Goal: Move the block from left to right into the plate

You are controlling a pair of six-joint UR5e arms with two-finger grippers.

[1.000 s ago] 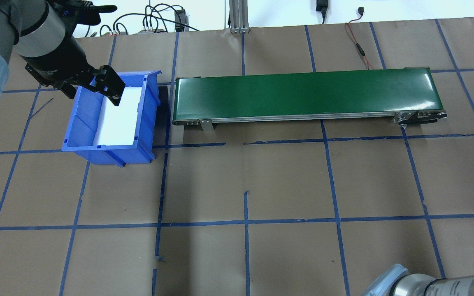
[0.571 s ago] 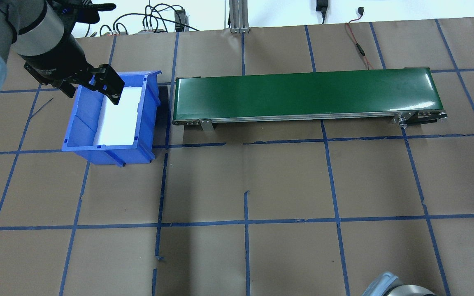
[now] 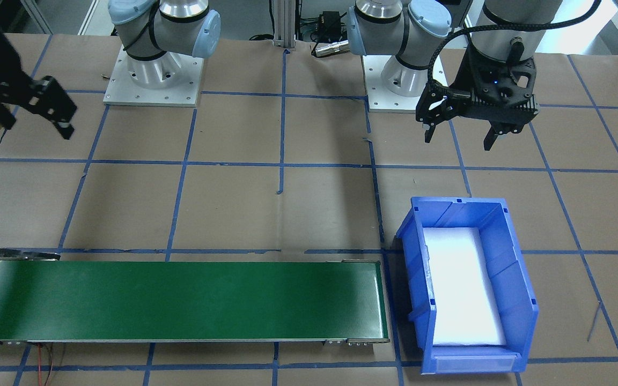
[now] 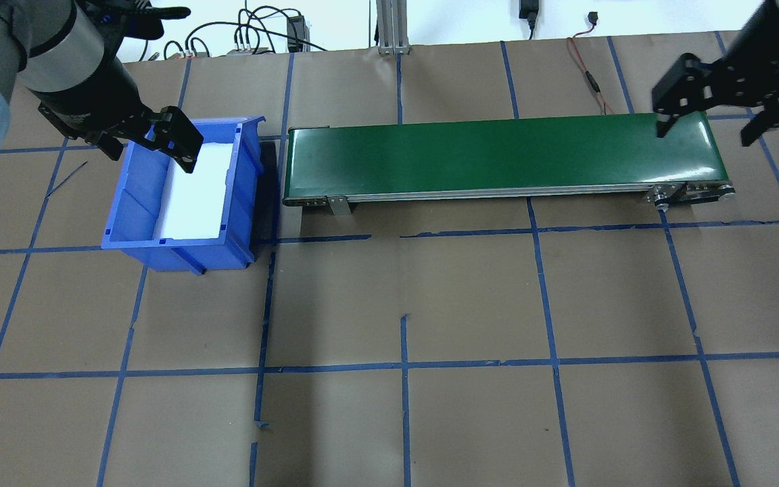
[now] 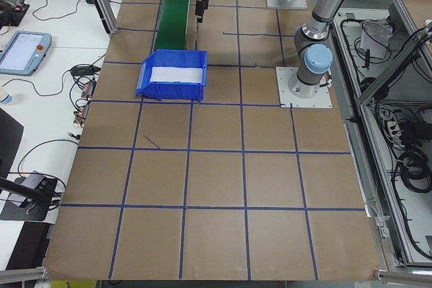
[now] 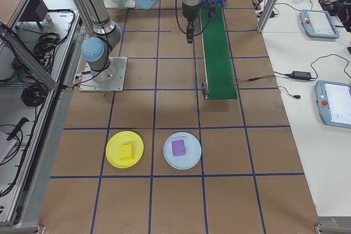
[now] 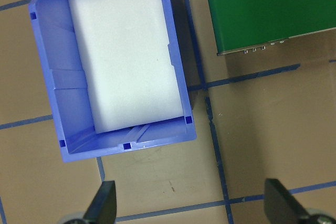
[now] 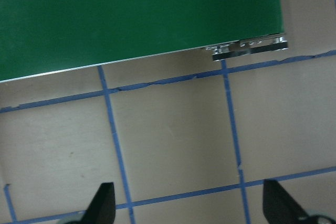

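While the left gripper (image 3: 458, 135) hangs with jaws spread and empty beside the near end of the blue bin (image 3: 518, 300), the right gripper (image 4: 706, 132) hovers, jaws spread and empty, over the table beside the right end of the green conveyor (image 4: 498, 159). Well right of the conveyor, the yellow block (image 6: 126, 152) already lies in the yellow plate (image 6: 114, 149), beside a pale blue plate (image 6: 189, 160) with a purple block (image 6: 178, 147).

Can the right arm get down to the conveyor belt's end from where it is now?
Probably yes. The right pincer hangs open above the table beside the right end of the green conveyor belt, and nothing lies on the belt or between the two, so the way down looks free.
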